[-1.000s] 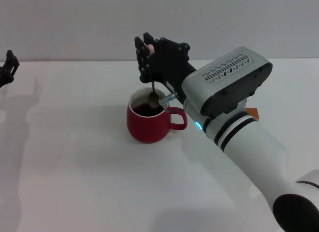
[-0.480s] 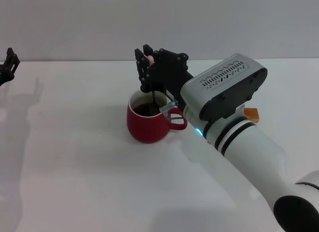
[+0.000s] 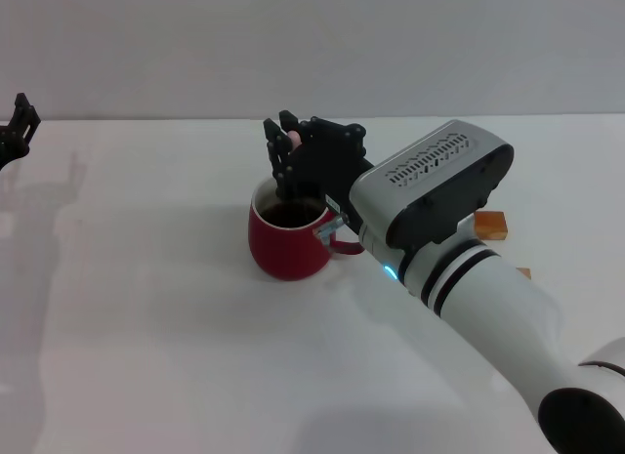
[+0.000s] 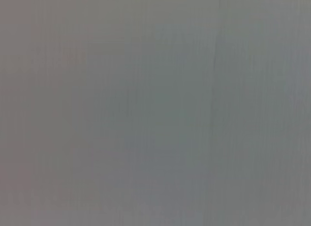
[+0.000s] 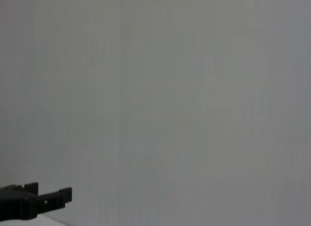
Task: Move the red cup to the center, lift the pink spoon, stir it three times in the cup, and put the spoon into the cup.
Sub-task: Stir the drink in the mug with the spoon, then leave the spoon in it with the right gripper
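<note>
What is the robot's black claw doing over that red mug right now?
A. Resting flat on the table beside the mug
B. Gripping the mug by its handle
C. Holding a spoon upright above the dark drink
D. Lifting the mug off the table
C: in the head view the right gripper sits just over the red cup, pinching the pink spoon by its handle tip, pointing down toward the dark liquid.

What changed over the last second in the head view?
The right gripper, shut on the pink spoon, sank closer to the red cup, hiding the spoon's bowl; the arm's shift uncovered a wooden block. Cup and left gripper stayed put.
</note>
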`<state>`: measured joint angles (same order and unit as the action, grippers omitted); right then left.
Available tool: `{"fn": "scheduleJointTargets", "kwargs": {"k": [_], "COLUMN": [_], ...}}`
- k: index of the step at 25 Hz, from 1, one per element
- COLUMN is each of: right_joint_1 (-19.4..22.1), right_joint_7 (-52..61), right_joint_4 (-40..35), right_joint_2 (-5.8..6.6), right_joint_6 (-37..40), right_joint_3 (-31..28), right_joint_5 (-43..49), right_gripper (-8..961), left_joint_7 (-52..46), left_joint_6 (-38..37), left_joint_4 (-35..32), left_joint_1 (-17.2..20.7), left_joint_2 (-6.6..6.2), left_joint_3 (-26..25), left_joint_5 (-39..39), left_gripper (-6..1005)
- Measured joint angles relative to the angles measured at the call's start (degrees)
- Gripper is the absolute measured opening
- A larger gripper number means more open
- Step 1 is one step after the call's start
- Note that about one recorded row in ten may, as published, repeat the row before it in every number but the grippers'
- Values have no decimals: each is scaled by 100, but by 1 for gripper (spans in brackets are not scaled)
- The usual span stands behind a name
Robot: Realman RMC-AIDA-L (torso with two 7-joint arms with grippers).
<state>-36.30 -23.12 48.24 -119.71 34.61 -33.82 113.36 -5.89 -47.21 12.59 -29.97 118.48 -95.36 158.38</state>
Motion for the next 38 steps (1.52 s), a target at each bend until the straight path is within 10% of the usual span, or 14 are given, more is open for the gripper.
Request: {"fn": "scheduleJointTargets", "kwargs": {"k": [38], "right_joint_1": [-569], "right_joint_7": [508], "right_joint_4": [-503], "right_joint_2": [26], "right_joint_6": [-328], "right_joint_3": [-74], "right_joint_5": [113], "right_gripper": [134], "left_joint_7": [-150], "left_joint_6": [1], "left_joint_4": [-2], "left_joint_1": [-16], "left_joint_2": [0], "left_joint_3": [17], "left_joint_5": [0], "left_gripper": [829]}}
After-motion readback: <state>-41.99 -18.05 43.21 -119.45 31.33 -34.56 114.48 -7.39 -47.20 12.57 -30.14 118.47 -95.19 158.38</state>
